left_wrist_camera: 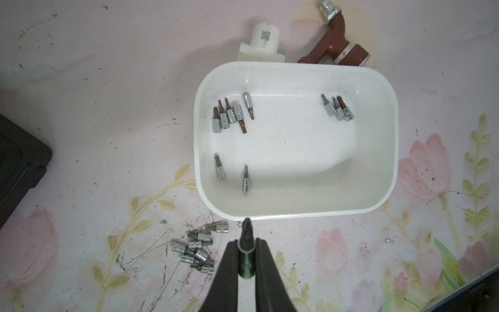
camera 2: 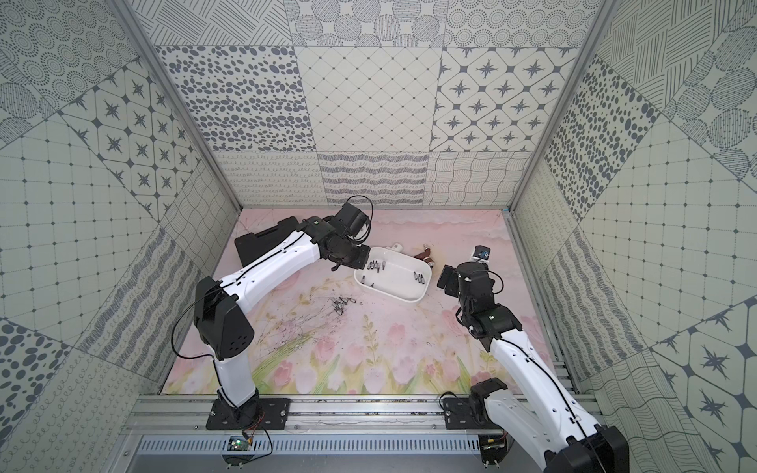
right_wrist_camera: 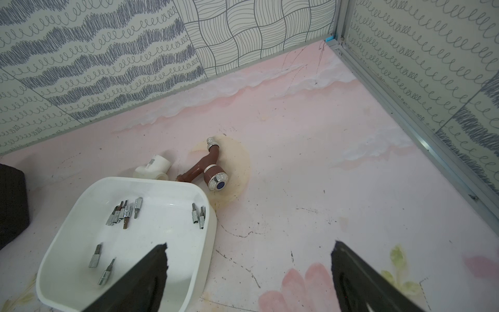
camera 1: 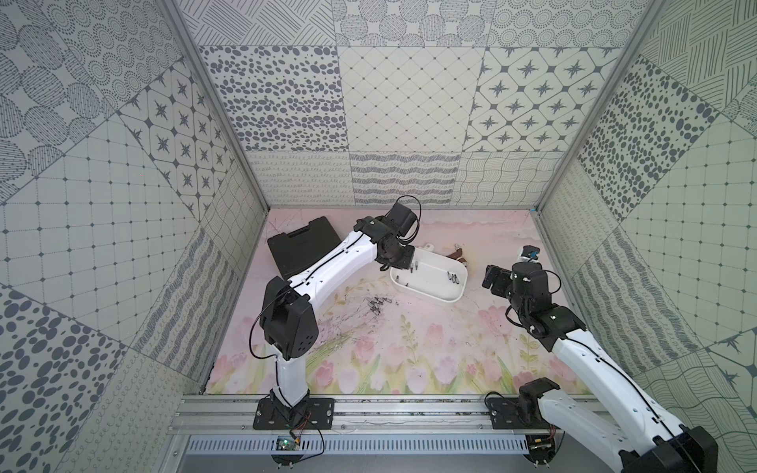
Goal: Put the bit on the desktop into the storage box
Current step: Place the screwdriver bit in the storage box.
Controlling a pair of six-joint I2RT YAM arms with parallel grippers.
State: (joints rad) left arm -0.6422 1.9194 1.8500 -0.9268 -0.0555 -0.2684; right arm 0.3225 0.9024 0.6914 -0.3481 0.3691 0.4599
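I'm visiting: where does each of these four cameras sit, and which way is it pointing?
Top views: overhead at the front, looking down on the desktop; left arm and right arm show.
Left wrist: on the left arm, looking down at the storage box and loose bits; shows the left gripper shut on a bit.
Right wrist: on the right arm, facing the back corner and brown tap; shows the open right gripper.
Shared: all views show the storage box.
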